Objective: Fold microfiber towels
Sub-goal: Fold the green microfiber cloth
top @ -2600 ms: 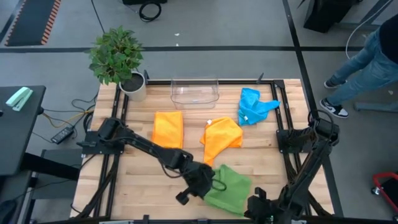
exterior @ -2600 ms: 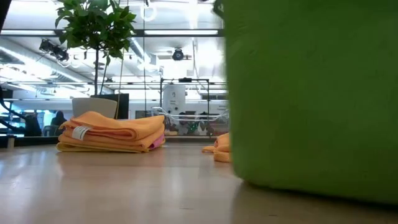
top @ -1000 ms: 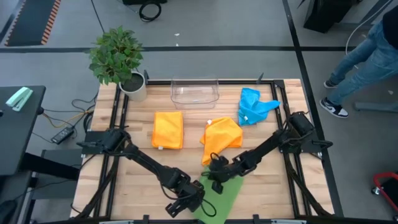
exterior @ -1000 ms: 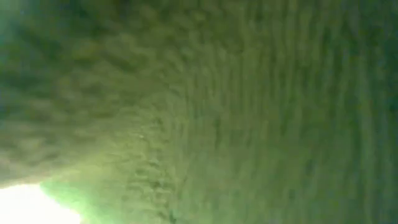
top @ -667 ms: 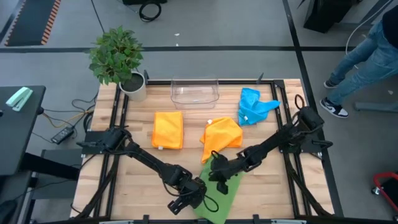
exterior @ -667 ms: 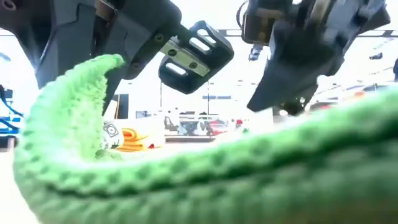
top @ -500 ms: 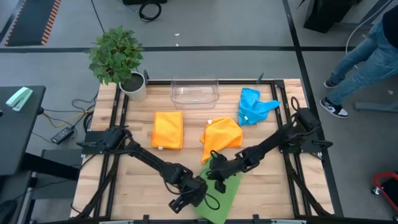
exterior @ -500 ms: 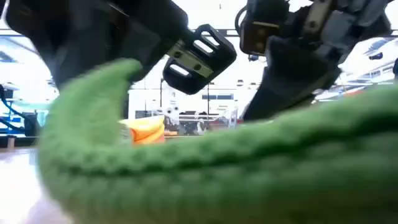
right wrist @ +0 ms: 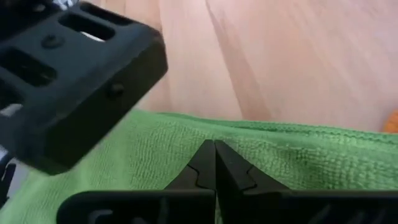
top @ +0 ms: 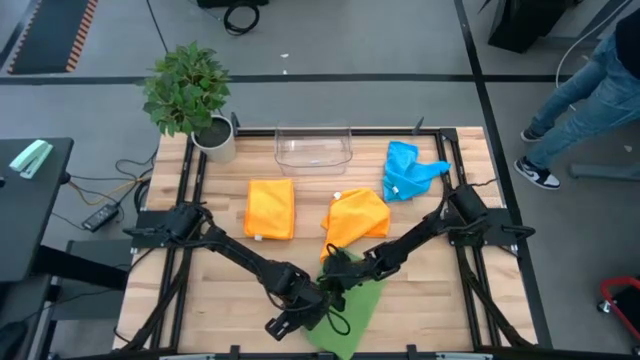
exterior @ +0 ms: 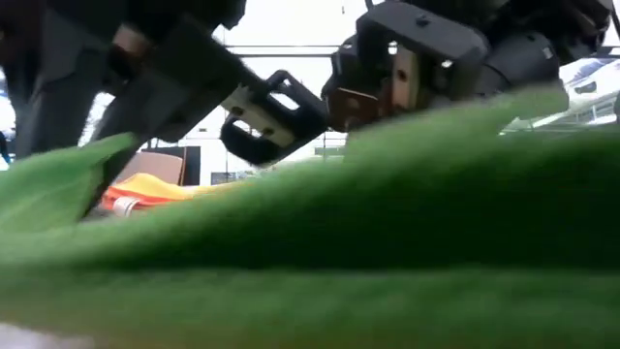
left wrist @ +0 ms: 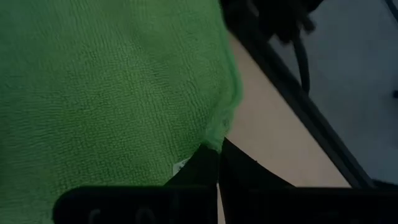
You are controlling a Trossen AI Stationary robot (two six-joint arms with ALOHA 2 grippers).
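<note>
Green towel (top: 352,305) sits at the table's near edge, both my grippers on it. Left gripper (left wrist: 219,163) is pinched shut on its hem, right gripper (right wrist: 215,163) shut on an edge. It's light, limp, drapey, so grip corners. Low view is mostly blocked by green; pink and yellow cloths aren't clearly visible.

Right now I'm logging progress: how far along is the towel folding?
Done: a stack of folded towels lies flat. In hand: the left gripper and right gripper are both shut on the green towel near the front edge. Left: a crumpled orange towel and the bunched blue towel.
</note>
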